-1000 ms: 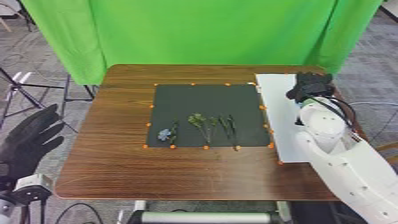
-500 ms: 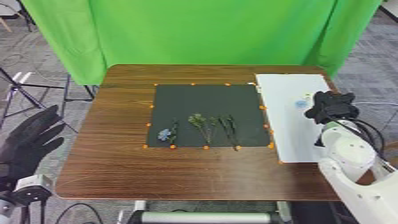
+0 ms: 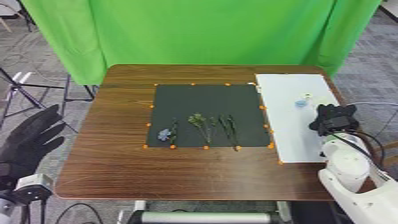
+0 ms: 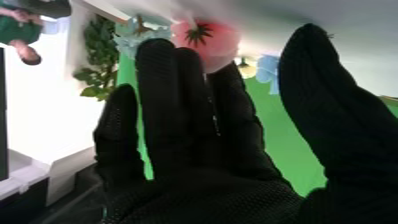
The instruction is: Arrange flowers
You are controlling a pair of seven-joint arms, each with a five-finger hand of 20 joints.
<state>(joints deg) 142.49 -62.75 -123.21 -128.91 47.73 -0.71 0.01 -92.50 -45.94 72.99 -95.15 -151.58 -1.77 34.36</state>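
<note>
As the head view records, my right hand [image 3: 336,120] is at the right edge of the white panel [image 3: 289,132], by the right side of the table [image 3: 178,175]. Condition of this hand: open, fingers straight, thumb spread well away from them, nothing gripped. On the panel, near the hand and toward my left, are a pale blue flower [image 3: 301,103] and a small yellowish flower [image 3: 307,95], both apart from it. The right wrist view registers a pink bloom [image 4: 218,40] with pale blue blooms [image 4: 138,39] to either side, close to my fingertips; contact cannot be determined. On the dark mat [image 3: 204,97], a blue flower [image 3: 164,134] lies at the near left corner; to its right are leafy green stems [image 3: 197,120] and darker slender stems [image 3: 230,130]. Orange markers [image 3: 206,147] line the mat. My left hand [image 3: 27,145], off the table's left side, is open and empty.
</note>
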